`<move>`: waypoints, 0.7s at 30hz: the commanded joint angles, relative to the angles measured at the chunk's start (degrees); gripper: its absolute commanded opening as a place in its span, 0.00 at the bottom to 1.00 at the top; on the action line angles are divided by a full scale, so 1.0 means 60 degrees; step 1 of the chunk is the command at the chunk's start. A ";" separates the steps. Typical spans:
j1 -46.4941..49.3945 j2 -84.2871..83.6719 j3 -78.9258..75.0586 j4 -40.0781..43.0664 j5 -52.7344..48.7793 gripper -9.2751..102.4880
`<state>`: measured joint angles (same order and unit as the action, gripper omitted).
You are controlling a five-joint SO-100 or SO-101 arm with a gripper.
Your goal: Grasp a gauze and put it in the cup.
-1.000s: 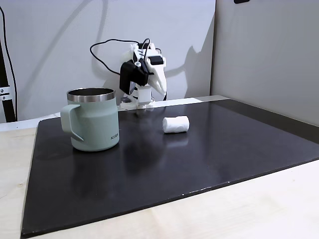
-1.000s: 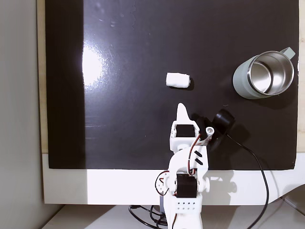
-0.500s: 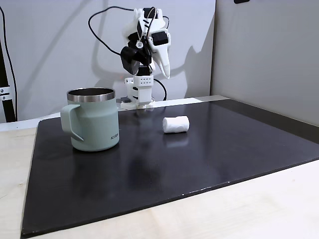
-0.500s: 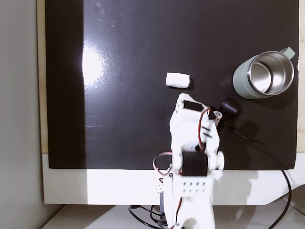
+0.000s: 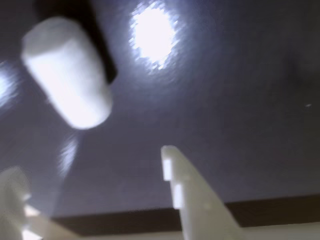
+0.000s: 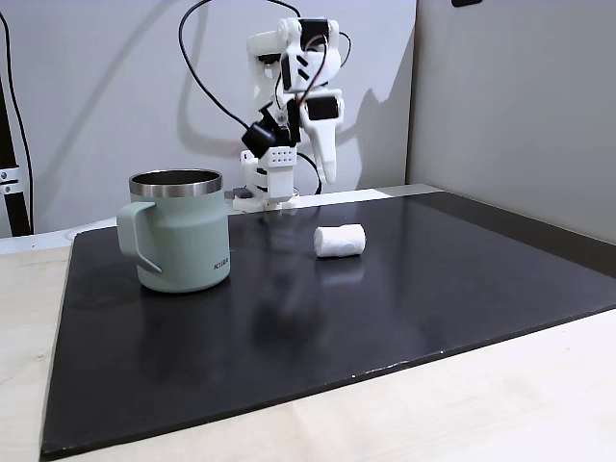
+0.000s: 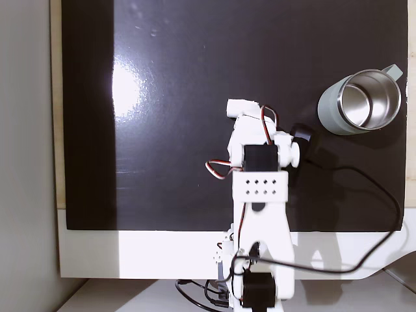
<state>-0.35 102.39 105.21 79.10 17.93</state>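
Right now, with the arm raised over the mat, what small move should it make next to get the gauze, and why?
Probably lower the hand toward the gauze. In a fixed view the hand hangs well above the black mat, and the roll lies untouched beside the cup. In the wrist view the gauze sits up and left of the fingers, so a slight shift that way should centre it.

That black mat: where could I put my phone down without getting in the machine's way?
The widest bare stretch of the black mat in the top-down fixed view is everything left of the gauze, around the bright glare. The front of the mat in the side fixed view, nearer than the cup, is bare too. Avoid the strip between gauze and cup, where the arm reaches over.
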 commanded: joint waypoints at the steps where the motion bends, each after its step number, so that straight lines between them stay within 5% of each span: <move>1: 0.0103 -0.0615 -0.0571 -0.0161 0.0015 0.37; 21: 0.0264 -0.5229 -0.4175 0.0088 -0.0190 0.37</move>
<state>0.44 72.69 85.87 78.49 17.14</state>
